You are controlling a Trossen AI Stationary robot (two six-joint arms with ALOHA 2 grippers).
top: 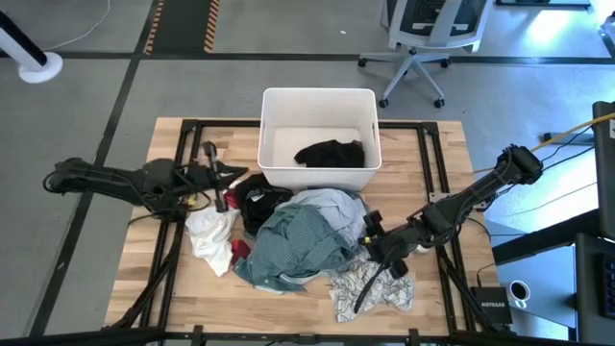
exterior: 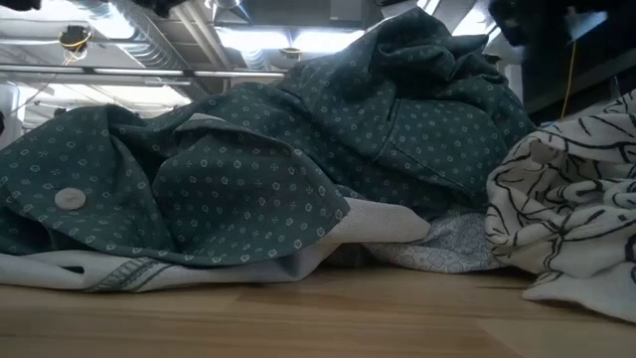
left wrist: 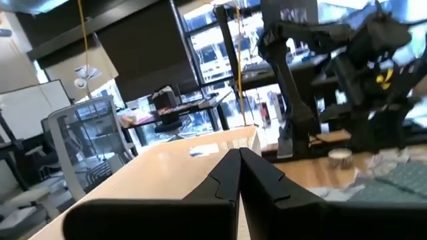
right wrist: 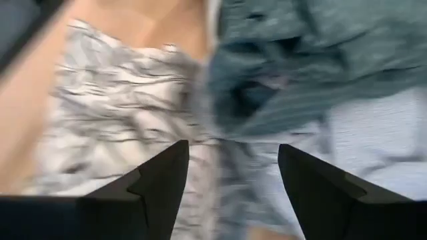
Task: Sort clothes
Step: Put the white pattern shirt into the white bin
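The clothes lie heaped in the middle of the table: a green dotted shirt point(top: 303, 245) point(exterior: 248, 169), a pale blue piece point(top: 327, 204), a black piece point(top: 259, 197), a white piece point(top: 211, 235), a small red one point(top: 240, 252) and a white, black-lined patterned one point(top: 375, 284) point(right wrist: 113, 113). Another black piece point(top: 332, 152) lies inside the white tub point(top: 274, 106). My left gripper point(top: 231, 180) point(left wrist: 239, 167) is shut on nothing, at the heap's left edge. My right gripper point(top: 375, 248) point(right wrist: 230, 150) hangs open, slanting down over the seam between the patterned cloth and the green shirt.
The white tub stands at the table's far edge, just behind the heap. Black frame rails point(top: 168, 279) run along the table's sides. Bare wood point(top: 144, 288) shows at the near left corner. An office chair point(top: 423, 38) stands on the floor beyond the table.
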